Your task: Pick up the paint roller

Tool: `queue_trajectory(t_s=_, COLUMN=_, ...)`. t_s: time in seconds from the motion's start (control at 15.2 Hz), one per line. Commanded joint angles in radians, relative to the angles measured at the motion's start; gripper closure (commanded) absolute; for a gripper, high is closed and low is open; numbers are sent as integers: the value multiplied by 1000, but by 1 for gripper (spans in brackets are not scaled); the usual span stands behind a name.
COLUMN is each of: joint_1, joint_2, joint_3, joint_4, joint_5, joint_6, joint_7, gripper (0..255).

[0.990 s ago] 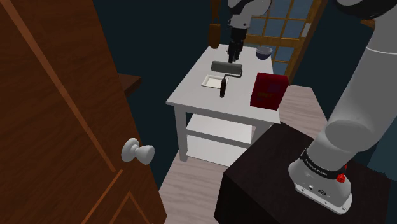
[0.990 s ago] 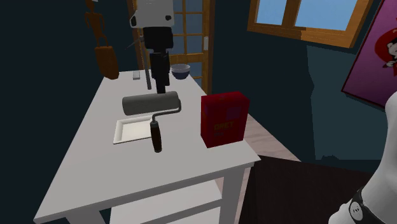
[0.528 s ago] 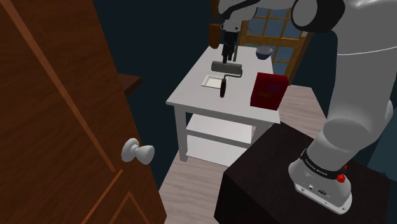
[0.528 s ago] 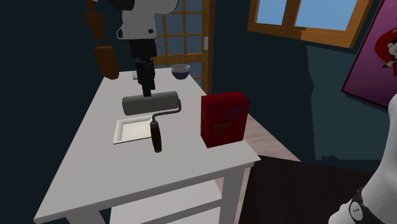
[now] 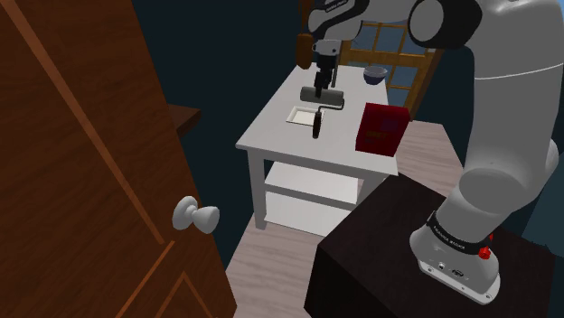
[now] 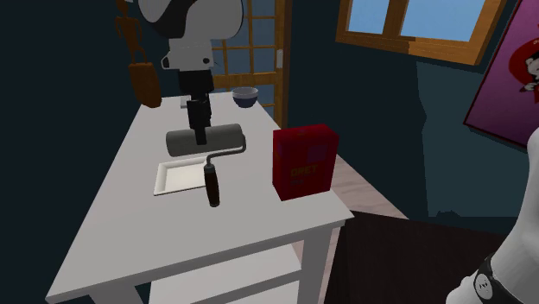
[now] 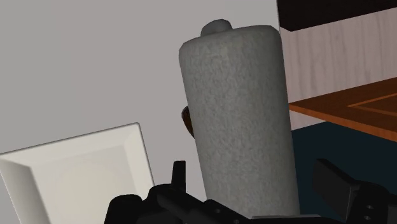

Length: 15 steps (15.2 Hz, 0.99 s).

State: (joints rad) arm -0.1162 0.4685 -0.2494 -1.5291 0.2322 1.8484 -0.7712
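Observation:
The paint roller (image 6: 206, 140) has a grey fuzzy cylinder and a dark handle (image 6: 212, 186); it lies on the white table (image 6: 129, 233), its handle beside a white tray (image 6: 177, 179). My black gripper (image 6: 200, 134) points down at the cylinder's middle. In the shoulder view the gripper (image 5: 320, 90) sits right on the roller (image 5: 324, 98). In the wrist view the roller's cylinder (image 7: 238, 114) stands between my open gripper's (image 7: 254, 184) fingers, and the far finger (image 7: 337, 181) is clear of it.
A red box (image 6: 304, 161) stands on the table beside the roller, toward the second exterior view's right. A small bowl (image 6: 244, 95) and a brown object (image 6: 144, 82) sit at the table's far end. A wooden door (image 5: 81, 181) fills the shoulder view's left.
The gripper has moved from beyond the roller's far side toward the second exterior view's left and come down over the cylinder. The roller has not moved.

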Motion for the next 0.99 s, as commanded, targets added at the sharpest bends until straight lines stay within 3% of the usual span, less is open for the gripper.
queue_trajectory(t_s=0.0, joint_1=0, joint_2=3, joint_3=1, joint_4=-1, joint_5=1, joint_6=5, joint_7=-1, gripper=255)
queue_trajectory(t_s=0.59, joint_1=0, joint_2=5, joint_3=1, joint_4=1, joint_5=1, joint_6=4, joint_7=0, gripper=255)
queue_trajectory(t_s=0.92, joint_1=-1, joint_2=-12, joint_3=-2, joint_4=43, joint_5=-6, joint_6=-54, joint_7=10, gripper=255)
